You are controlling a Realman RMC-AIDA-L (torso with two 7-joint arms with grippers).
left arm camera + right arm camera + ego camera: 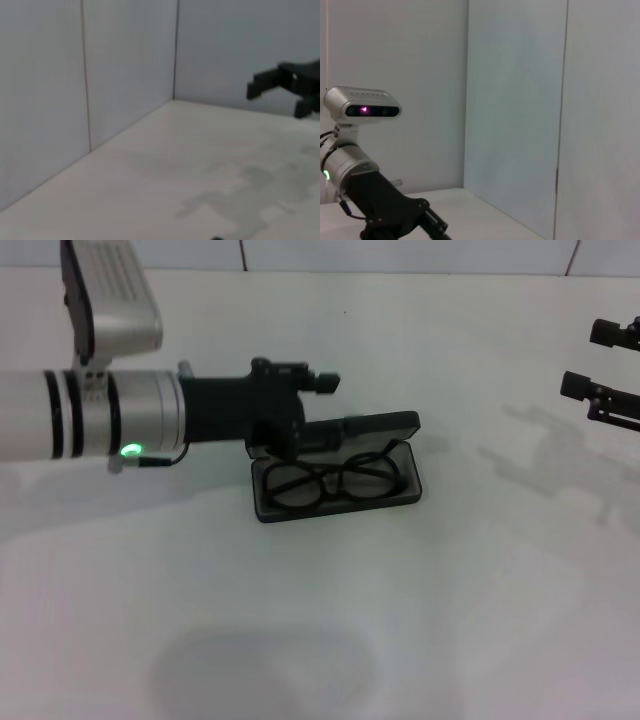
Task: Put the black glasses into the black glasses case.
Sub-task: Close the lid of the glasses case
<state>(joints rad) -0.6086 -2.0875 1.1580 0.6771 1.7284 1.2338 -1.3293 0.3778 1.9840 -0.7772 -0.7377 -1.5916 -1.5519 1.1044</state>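
Observation:
The black glasses (330, 480) lie flat inside the open black glasses case (400, 495) at the middle of the white table. The case's lid (375, 425) stands up along its far side. My left gripper (322, 406) reaches in from the left and hovers just over the case's back left corner and lid, its fingers apart and holding nothing. My right gripper (583, 360) is parked at the far right edge, open and empty; it also shows in the left wrist view (280, 97). The left arm shows in the right wrist view (370, 200).
The white table (320, 620) spreads in front of the case and to its right. Pale wall panels (125, 65) close off the table's back and side.

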